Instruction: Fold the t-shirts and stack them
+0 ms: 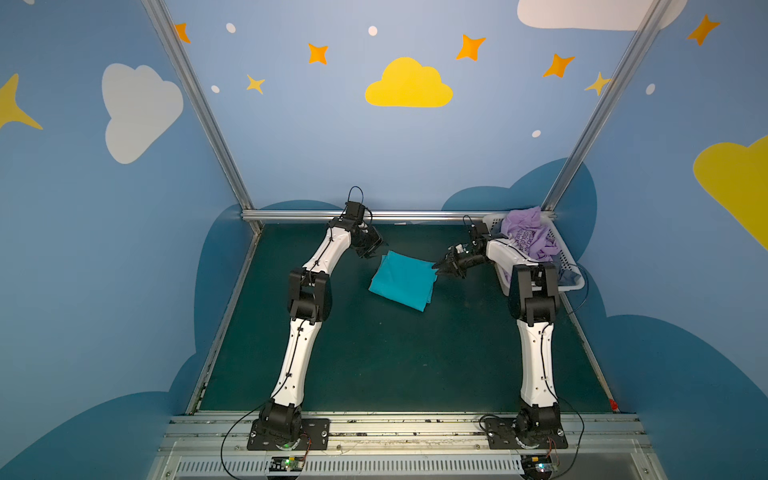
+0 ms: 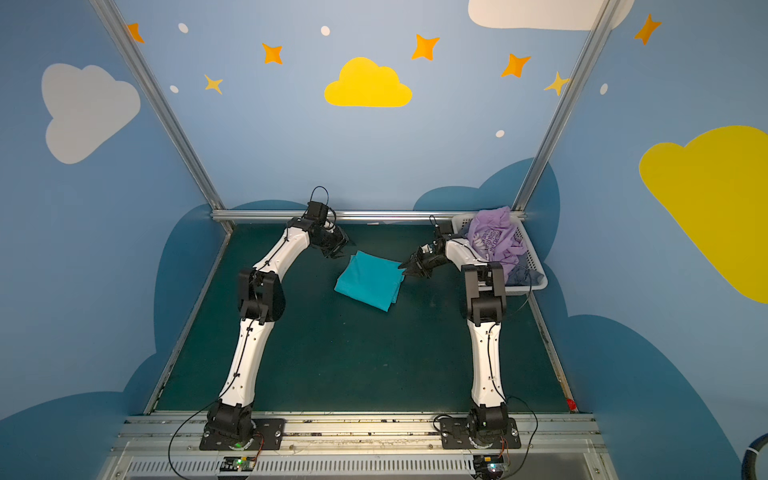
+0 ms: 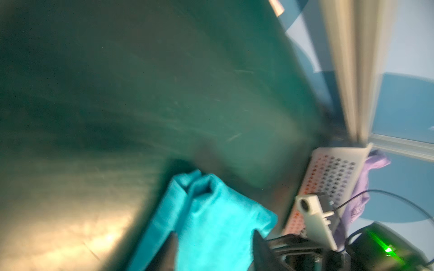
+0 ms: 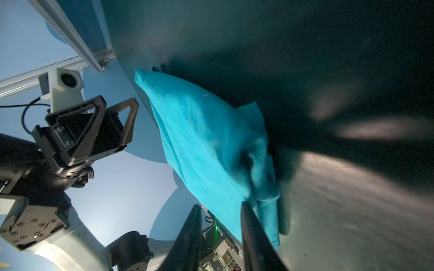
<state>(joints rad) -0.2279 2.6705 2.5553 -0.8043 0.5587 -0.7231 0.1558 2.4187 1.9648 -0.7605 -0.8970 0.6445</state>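
Two open grippers flank a folded teal t-shirt (image 1: 401, 280) lying flat on the green table (image 1: 374, 353), toward its far middle. Left gripper (image 1: 371, 250) hovers just off the shirt's far-left corner, fingers spread wide and empty. Right gripper (image 1: 437, 268) sits at the shirt's right edge, fingers narrowly parted with nothing between them in the right wrist view; whether its tips touch the cloth cannot be told. A sideways sweep from there could snag that edge and drag the fold open, the more so as a loose flap bulges on that side. Lavender t-shirt (image 1: 525, 237) lies crumpled in the white basket (image 1: 575, 286) at the far right, spilling over the rim beside the right arm, where a careless lift could tip the basket.
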